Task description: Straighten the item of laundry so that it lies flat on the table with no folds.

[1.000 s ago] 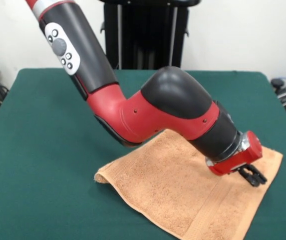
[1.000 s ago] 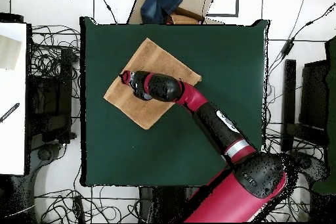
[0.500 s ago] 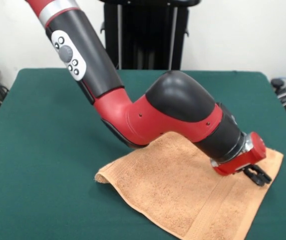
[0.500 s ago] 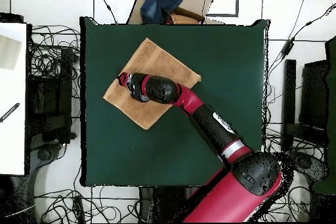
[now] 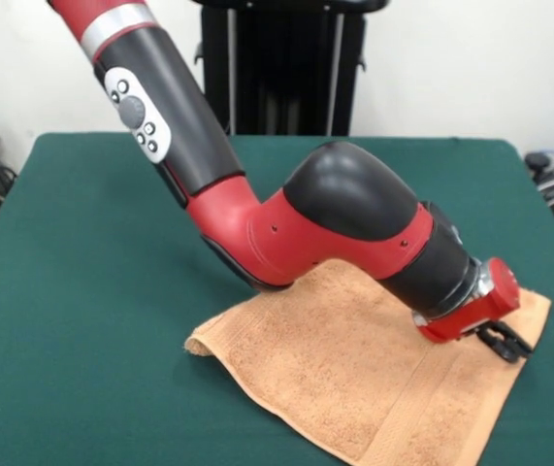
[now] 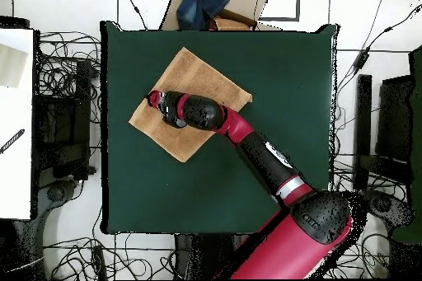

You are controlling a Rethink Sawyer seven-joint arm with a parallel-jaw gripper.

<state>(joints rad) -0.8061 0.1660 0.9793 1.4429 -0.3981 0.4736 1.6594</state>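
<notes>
**A:** Wide green bench (image 5: 73, 291) filling the shot, white wall and a black stand behind it, and cables all over the floor round it in the overhead view. Plenty of bare felt on every side.

**B:** And the big red and black arm (image 5: 325, 223) slung low across it, elbow hanging right over the towel (image 5: 335, 379).

**A:** The towel sits diamond-wise, off toward one side of the bench, mostly spread out. One corner, the one pointing left in the front view, looks curled up off the felt.

**B:** That's the unfinished bit, I'd say. Now the end effector (image 5: 503, 342): it's down at the opposite corner, right on the towel's edge, next to the woven band stripe (image 5: 414, 406).

**A:** Open or closed?

**B:** Closed. The black tips are low against the cloth, but whether they've pinched any of it, neither view shows.

**A:** Risks?

**B:** If it has the cloth and pulls outward, the whole towel could slide instead of stretching, and that curl stays. If it has nothing, it may just skid off the hem.

**A:** And the low forearm?

**B:** It could brush the middle and rumple it. Room isn't the issue, though: there's open felt beyond that corner before the bench edge.
</notes>
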